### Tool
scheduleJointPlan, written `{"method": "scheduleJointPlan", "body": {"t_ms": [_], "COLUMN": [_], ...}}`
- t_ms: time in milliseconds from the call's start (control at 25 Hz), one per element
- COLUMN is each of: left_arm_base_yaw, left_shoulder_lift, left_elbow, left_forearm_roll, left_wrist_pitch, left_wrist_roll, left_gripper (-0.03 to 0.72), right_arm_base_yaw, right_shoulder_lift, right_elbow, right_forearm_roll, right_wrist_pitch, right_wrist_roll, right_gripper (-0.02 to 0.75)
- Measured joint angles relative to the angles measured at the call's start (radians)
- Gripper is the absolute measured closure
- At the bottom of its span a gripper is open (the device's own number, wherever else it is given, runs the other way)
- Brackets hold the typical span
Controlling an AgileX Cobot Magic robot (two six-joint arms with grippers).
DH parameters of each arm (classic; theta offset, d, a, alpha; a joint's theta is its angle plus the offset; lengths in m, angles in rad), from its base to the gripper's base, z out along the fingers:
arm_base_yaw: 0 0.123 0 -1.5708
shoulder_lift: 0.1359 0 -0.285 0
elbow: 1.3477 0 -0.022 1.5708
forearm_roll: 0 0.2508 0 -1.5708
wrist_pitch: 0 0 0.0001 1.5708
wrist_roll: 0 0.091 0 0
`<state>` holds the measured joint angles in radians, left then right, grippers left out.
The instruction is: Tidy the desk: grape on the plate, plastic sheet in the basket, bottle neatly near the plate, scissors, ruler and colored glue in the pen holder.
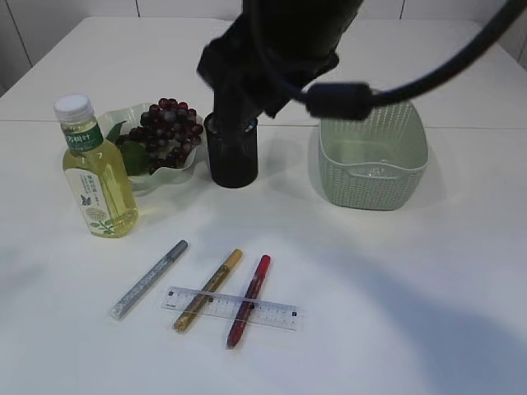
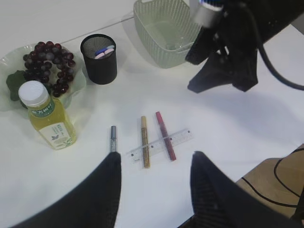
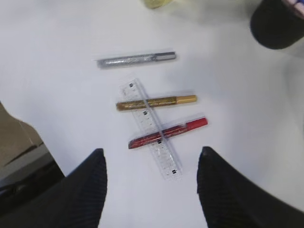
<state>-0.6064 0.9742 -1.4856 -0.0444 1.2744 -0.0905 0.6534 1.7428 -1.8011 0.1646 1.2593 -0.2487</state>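
Done: grapes (image 1: 169,132) sit on the wavy plate (image 2: 9,59); bottle (image 1: 95,169) stands beside it; something blue and pink is in the mesh pen holder (image 2: 99,59)
Left: clear ruler (image 3: 151,128) and three glitter glue pens (image 1: 210,288) lie on the white tabletop (image 1: 395,288)
Basket (image 1: 375,156): holey, looks bare
Left end effector (image 2: 154,183): spread apart, holds nothing
Right end effector (image 3: 151,183): spread apart, holds nothing

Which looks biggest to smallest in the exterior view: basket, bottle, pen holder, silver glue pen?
1. Basket.
2. Bottle.
3. Pen holder, its top partly hidden by the arm.
4. Silver glue pen, thinnest by far.
The bottle stands nearer the camera, so its lead over the holder is unsure.
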Motion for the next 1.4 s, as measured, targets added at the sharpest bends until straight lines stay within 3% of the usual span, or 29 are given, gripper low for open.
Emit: {"method": "scheduleJointPlan", "body": {"t_ms": [320, 760, 1400], "left_arm_base_yaw": [0.0, 0.0, 0.0], "left_shoulder_lift": [-0.057, -0.067, -0.071], "left_elbow": [0.009, 0.009, 0.009], "left_forearm_roll": [-0.034, -0.047, -0.047], "left_wrist_pitch": [0.0, 0.0, 0.0], "left_wrist_roll": [0.002, 0.005, 0.005], "left_gripper": [0.326, 0.326, 0.326], "right_arm_base_yaw": [0.083, 0.089, 0.089], "right_shoulder_lift": [0.109, 0.299, 0.46], "right_elbow": [0.024, 0.024, 0.024], "right_forearm_roll": [-0.002, 0.038, -0.035], "right_wrist_pitch": [-0.009, -0.018, -0.069], "right_wrist_roll": [-0.127, -0.137, -0.173], "right_gripper": [0.262, 0.262, 0.232]}}
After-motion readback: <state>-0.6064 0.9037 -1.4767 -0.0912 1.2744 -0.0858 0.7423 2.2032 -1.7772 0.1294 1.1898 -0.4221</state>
